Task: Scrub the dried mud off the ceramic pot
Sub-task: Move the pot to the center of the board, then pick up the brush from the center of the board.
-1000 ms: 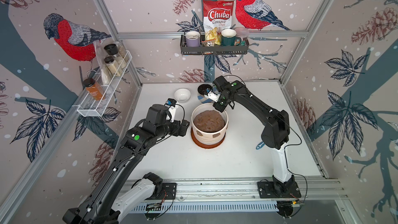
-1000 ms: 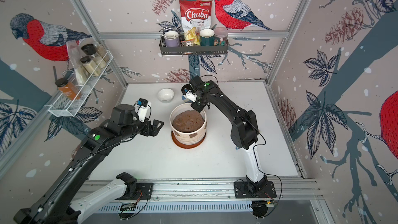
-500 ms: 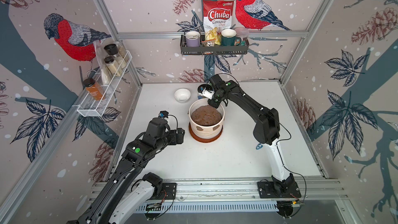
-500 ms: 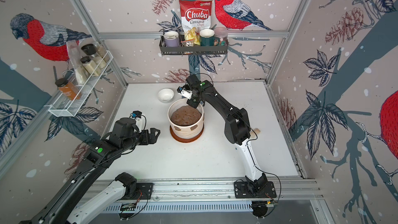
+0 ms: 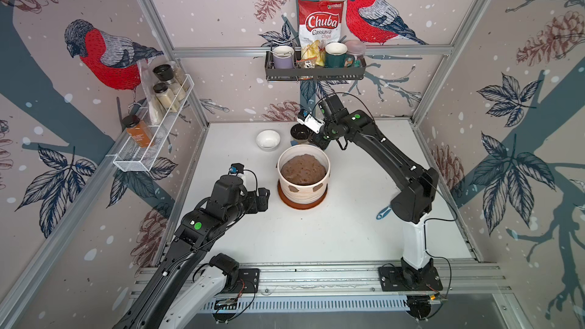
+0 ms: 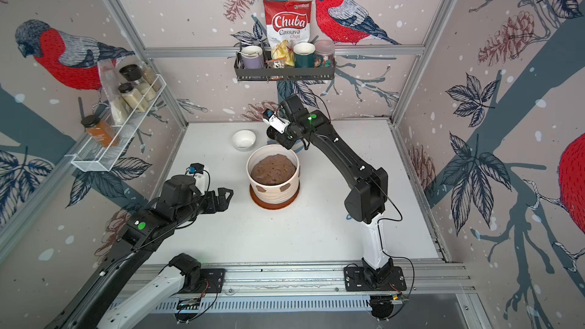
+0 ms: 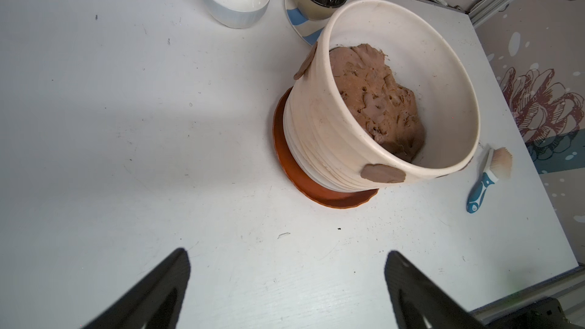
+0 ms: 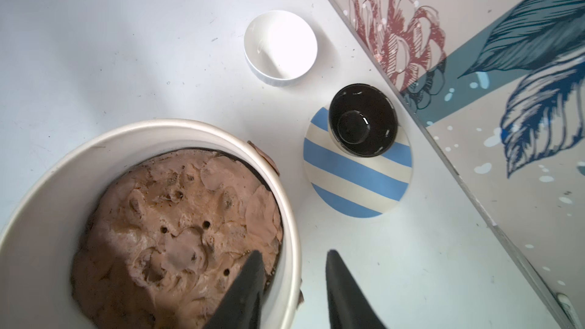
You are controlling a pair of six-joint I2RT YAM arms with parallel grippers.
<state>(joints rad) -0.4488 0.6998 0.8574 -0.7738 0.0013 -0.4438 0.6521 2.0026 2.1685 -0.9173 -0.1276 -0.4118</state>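
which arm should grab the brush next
Probably the right arm: the brush lies on its side of the ceramic pot; the left arm would have to reach past the pot.

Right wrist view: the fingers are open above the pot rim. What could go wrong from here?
1. The right gripper is open above the ceramic pot's rim; a careless move down could snag it and tip the pot off its saucer.
2. The black bowl on the striped plate stands close by and could be knocked.
3. The brush lies unheld; the dried mud may go unscrubbed.
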